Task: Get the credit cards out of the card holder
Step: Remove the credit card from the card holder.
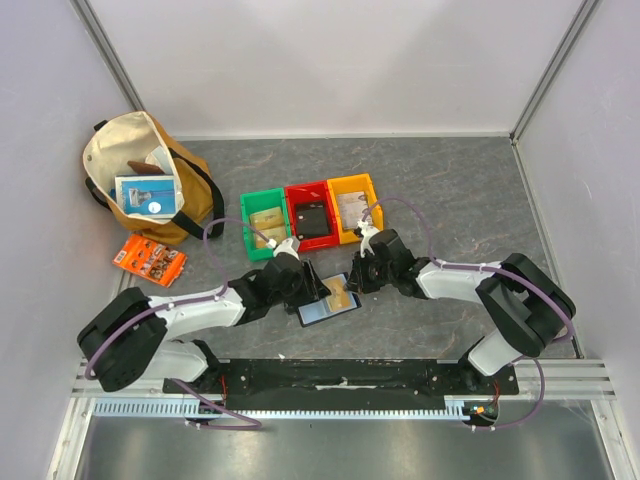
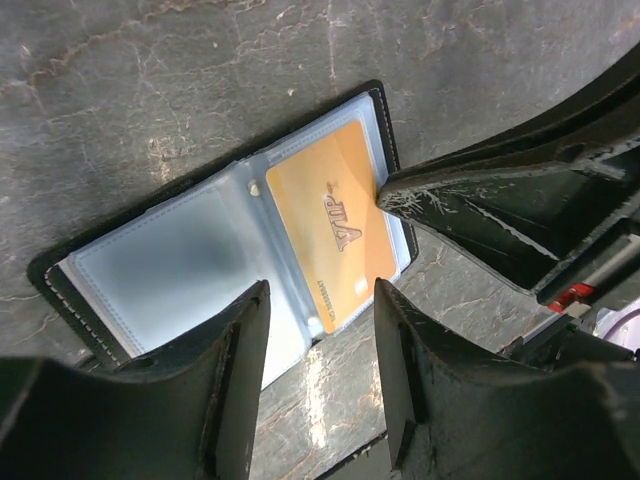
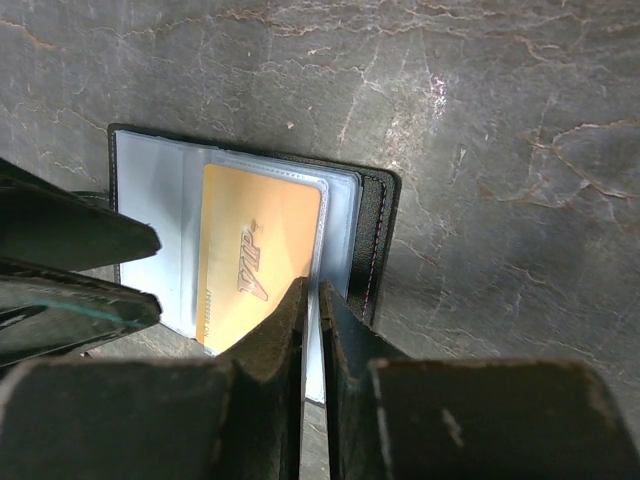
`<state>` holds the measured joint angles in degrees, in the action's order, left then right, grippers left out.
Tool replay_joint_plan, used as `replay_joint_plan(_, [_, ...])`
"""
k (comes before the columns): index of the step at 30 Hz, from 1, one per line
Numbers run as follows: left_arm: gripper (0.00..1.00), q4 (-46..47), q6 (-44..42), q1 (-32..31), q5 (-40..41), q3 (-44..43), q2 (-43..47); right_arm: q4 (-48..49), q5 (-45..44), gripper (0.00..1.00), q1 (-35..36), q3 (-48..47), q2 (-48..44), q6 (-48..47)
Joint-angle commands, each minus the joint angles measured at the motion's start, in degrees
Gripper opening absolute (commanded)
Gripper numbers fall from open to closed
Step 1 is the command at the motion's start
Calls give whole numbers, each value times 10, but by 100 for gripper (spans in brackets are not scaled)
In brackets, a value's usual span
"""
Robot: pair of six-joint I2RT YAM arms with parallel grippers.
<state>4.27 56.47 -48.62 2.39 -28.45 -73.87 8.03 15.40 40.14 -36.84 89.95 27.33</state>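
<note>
The card holder (image 1: 322, 310) lies open on the table between both arms, black rim (image 3: 378, 230) around shiny grey-blue panels (image 2: 170, 260). An orange VIP credit card (image 2: 330, 220) (image 3: 255, 250) sits in its clear sleeve on one panel. My left gripper (image 2: 320, 290) is open, its fingers straddling the holder's near edge and holding nothing. My right gripper (image 3: 312, 285) is closed to a thin slit over the sleeve's edge, right beside the card's long side. In the left wrist view its tip (image 2: 385, 195) touches that edge. Both grippers (image 1: 305, 285) (image 1: 358, 278) meet over the holder.
Green (image 1: 248, 235), red (image 1: 293, 215) and yellow (image 1: 355, 183) bins stand in a row just behind the holder; the red one holds a flat black item (image 1: 313, 220). A tan tote bag (image 1: 140, 180) and an orange packet (image 1: 150, 260) lie at the left.
</note>
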Motion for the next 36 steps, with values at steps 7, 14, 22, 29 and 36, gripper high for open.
replay_joint_plan(7, [47, 146, 80, 1, -45, 39, -58, -20, 3, 15, 2, 25, 14, 4])
replay_joint_plan(14, [44, 200, 106, 1, -70, 59, -78, -21, 2, 14, 1, 26, 17, 5])
replay_joint_plan(22, [35, 247, 123, 0, -78, 83, -79, -20, 2, 14, 1, 27, 17, 4])
replay_joint_plan(29, [19, 303, 151, 1, -67, 123, -54, -21, 2, 14, -1, 28, 19, 6])
replay_joint_plan(36, [22, 318, 143, 1, -69, 125, -43, -21, 2, 14, -2, 27, 19, 7])
